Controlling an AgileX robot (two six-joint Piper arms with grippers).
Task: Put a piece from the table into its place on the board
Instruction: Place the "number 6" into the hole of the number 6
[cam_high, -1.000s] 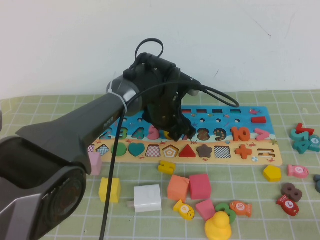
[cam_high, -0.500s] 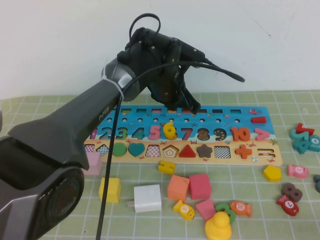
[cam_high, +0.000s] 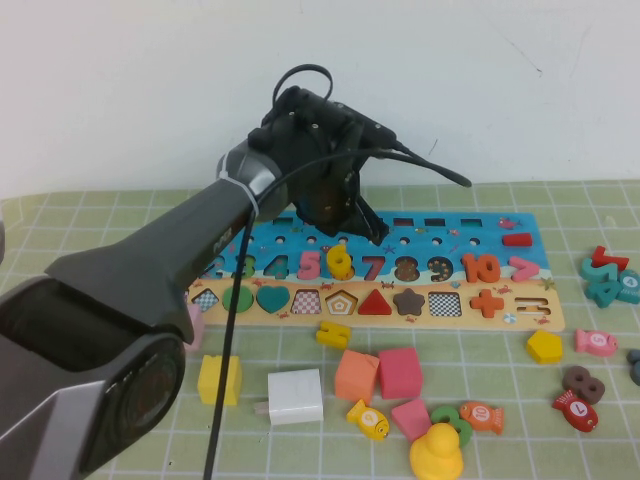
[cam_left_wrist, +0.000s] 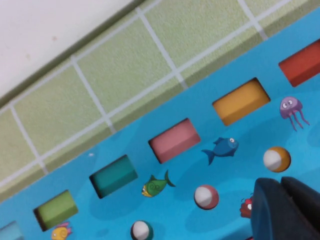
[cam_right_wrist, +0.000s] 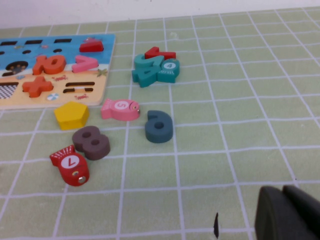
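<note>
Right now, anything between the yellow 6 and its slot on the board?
No. The yellow 6 already sits in the board's numeral row. Left gripper hovers above it; right gripper is over bare mat.

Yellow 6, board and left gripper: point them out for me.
yellow 6 (cam_high: 340, 263): high view, its middle.
board (cam_high: 520, 315): high view, tan lower strip.
left gripper (cam_high: 372, 232): high view, fingertips, above the board.

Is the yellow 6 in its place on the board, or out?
In: the yellow 6 sits on the board between 5 and 7. Left gripper hovers above.
</note>
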